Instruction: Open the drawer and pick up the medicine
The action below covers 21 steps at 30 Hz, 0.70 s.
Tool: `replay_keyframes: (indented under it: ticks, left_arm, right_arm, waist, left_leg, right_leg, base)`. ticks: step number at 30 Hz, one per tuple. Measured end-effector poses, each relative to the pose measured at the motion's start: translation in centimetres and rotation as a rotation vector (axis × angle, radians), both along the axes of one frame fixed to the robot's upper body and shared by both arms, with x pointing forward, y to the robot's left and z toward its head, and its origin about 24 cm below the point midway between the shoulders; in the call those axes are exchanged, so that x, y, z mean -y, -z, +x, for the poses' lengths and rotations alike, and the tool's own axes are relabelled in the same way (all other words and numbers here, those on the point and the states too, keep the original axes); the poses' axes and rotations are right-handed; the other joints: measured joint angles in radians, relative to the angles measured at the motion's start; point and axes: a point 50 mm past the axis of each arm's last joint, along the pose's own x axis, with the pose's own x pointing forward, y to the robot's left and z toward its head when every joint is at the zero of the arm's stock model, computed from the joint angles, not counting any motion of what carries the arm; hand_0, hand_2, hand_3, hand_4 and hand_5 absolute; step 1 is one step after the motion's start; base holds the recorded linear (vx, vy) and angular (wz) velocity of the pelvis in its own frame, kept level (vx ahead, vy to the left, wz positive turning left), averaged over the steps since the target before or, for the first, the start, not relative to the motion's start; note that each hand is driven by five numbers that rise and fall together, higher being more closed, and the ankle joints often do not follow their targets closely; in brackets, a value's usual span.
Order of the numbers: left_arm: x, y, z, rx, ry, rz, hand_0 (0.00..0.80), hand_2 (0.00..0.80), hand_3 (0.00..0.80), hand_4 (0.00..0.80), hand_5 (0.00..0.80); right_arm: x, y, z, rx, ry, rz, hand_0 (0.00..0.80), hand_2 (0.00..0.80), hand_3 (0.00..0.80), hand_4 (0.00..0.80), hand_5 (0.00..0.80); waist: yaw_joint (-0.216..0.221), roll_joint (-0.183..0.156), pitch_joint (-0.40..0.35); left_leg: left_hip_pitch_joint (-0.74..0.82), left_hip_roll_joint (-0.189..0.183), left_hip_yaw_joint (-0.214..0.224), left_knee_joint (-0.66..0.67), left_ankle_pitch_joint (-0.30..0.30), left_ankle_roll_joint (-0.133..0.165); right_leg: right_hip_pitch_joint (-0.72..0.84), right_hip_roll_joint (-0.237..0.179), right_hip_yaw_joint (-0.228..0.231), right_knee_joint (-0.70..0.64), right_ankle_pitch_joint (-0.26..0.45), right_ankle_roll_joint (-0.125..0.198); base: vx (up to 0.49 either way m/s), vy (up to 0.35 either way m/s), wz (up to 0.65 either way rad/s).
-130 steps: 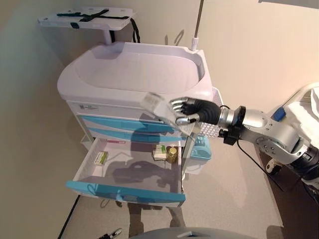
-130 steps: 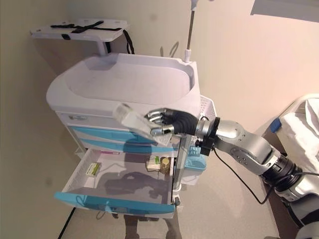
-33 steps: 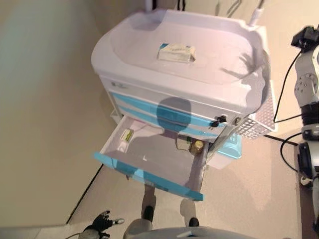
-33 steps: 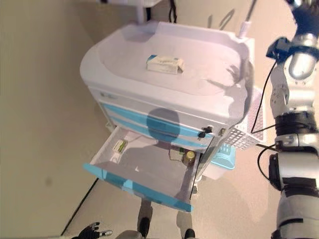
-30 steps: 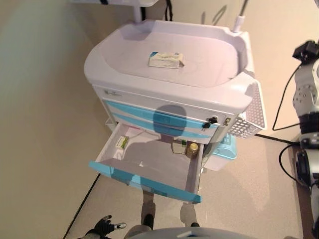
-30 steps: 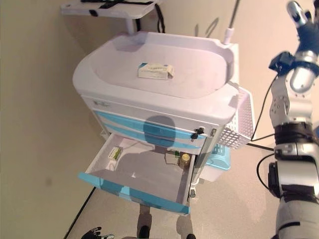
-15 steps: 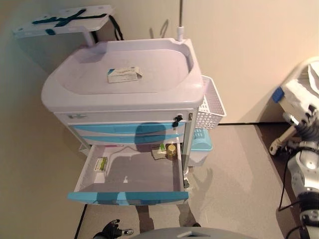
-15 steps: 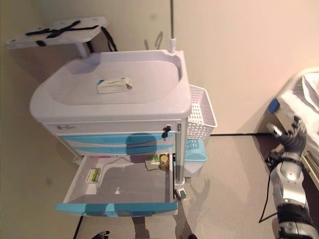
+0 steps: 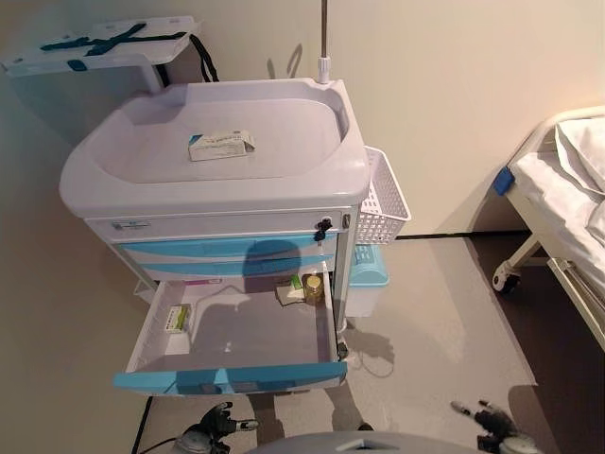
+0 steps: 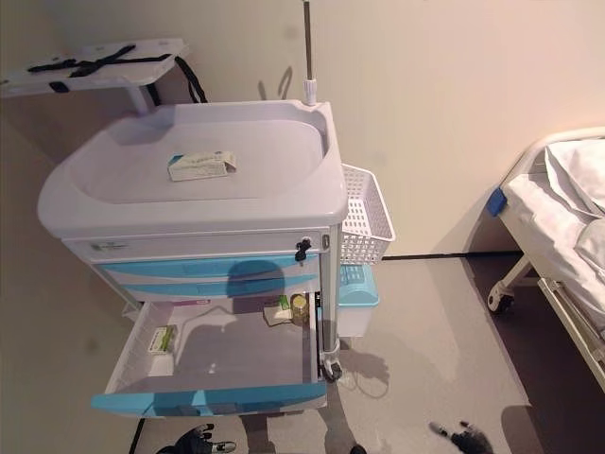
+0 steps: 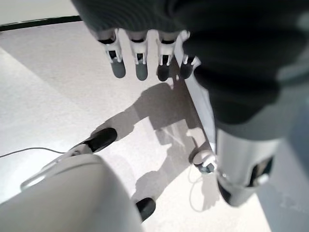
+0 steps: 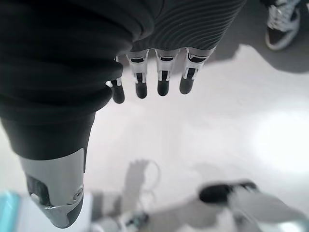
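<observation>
A white medicine box point(image 9: 220, 145) lies flat on the white top of the medical cart point(image 9: 123, 189). The cart's bottom drawer point(image 9: 227, 378) with a blue front stands pulled out. Inside it lie a small green-and-white box point(image 9: 176, 318) at the left, and another small box beside an amber bottle point(image 9: 313, 288) at the back right. My left hand point(image 9: 213, 430) hangs low near the floor in front of the drawer, its fingers point(image 11: 140, 63) straight and empty. Low at the right, far from the cart, my right hand point(image 9: 487, 416) is also empty, with straight fingers point(image 12: 161, 79).
A white mesh basket point(image 9: 383, 194) hangs on the cart's right side, with a light blue bin point(image 9: 367, 270) below it. A thin pole point(image 9: 324, 38) rises behind the cart. A side shelf point(image 9: 95, 43) sticks out at the upper left. A bed point(image 9: 567, 180) stands at the right. A person's shoe point(image 12: 282, 19) is on the floor.
The right hand, earlier shut on the medicine box over the drawer, has let it go and dropped from high at the right to near the floor. The camera has swung, so the cart's place shifted.
</observation>
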Motion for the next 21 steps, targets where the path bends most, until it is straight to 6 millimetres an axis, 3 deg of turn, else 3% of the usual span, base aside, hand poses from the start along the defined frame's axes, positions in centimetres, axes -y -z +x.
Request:
replay_keyframes:
  ticks: [3, 5, 6, 11, 13, 17, 21]
  left_arm:
    - [0.0, 0.0, 0.0, 0.001, 0.004, 0.001, 0.0, 0.0, 0.0, 0.0, 0.0]
    - [0.0, -0.1, 0.2, 0.011, 0.007, -0.001, 0.0, 0.0, 0.0, 0.0, 0.0]
    - [0.2, -0.3, 1.0, 0.039, 0.019, -0.006, 0.0, 0.0, 0.0, 0.0, 0.0]
    - [0.8, -3.0, 6.8, 0.252, 0.183, -0.001, 0.0, 0.0, 0.0, 0.0, 0.0]
    - [0.5, -3.6, 8.0, 0.284, 0.216, 0.017, 0.0, 0.0, 0.0, 0.0, 0.0]
    - [0.8, -7.9, 12.8, 0.5, 0.382, 0.04, 0.0, 0.0, 0.0, 0.0, 0.0]
    - [1.7, -11.5, 16.6, 0.654, 0.457, 0.041, 0.0, 0.0, 0.0, 0.0, 0.0]
  right_arm:
    - [-0.7, 0.5, -0.8, -0.056, -0.058, 0.012, 0.0, 0.0, 0.0, 0.0, 0.0]
    - [-1.0, 0.5, -0.6, -0.072, -0.125, 0.005, 0.0, 0.0, 0.0, 0.0, 0.0]
    - [-1.0, 0.4, 0.4, -0.06, -0.176, -0.006, 0.0, 0.0, 0.0, 0.0, 0.0]
    - [-0.8, -1.0, 6.0, 0.044, -0.286, -0.064, 0.0, 0.0, 0.0, 0.0, 0.0]
    - [-0.8, -1.4, 7.0, 0.068, -0.293, -0.072, 0.0, 0.0, 0.0, 0.0, 0.0]
    - [0.1, -3.1, 10.2, 0.144, -0.341, -0.127, 0.0, 0.0, 0.0, 0.0, 0.0]
    - [0.2, -4.5, 12.6, 0.22, -0.357, -0.158, 0.0, 0.0, 0.0, 0.0, 0.0]
  waist:
    - [0.018, -0.002, 0.005]
    - [0.021, 0.008, 0.02]
    - [0.02, 0.004, 0.032]
    - [0.029, 0.03, 0.202]
    - [0.036, 0.035, 0.237]
    - [0.047, 0.042, 0.298]
    - [0.044, 0.051, 0.342]
  left_leg:
    - [-0.003, 0.0, -0.02, 0.004, 0.001, 0.001]
    - [-0.044, -0.001, -0.022, 0.037, 0.002, -0.006]
    - [-0.081, -0.002, -0.028, 0.07, -0.006, -0.006]
    - [-0.287, -0.025, -0.046, 0.203, -0.008, 0.007]
    - [-0.314, -0.028, -0.044, 0.228, -0.01, 0.006]
    - [-0.489, -0.036, -0.047, 0.362, -0.043, 0.0]
    - [-0.565, -0.036, -0.051, 0.433, -0.054, -0.002]
  right_leg:
    - [0.003, -0.002, -0.017, 0.004, -0.006, -0.002]
    - [-0.036, -0.001, -0.019, 0.04, -0.015, -0.004]
    - [-0.08, -0.003, -0.02, 0.078, -0.032, -0.003]
    - [-0.319, -0.023, -0.016, 0.304, -0.078, 0.004]
    - [-0.366, -0.025, -0.008, 0.356, -0.095, 0.001]
    - [-0.552, -0.03, 0.01, 0.512, -0.137, -0.016]
    - [-0.629, -0.029, 0.014, 0.584, -0.15, -0.021]
  base:
    - [-0.108, 0.003, 0.16]
    - [-0.248, 0.032, 0.1]
    - [-0.187, 0.021, 0.11]
    - [-0.197, -0.001, 0.1]
    - [-0.167, -0.009, -0.01]
    - [-0.122, 0.004, 0.01]
    - [-0.052, 0.003, 0.02]
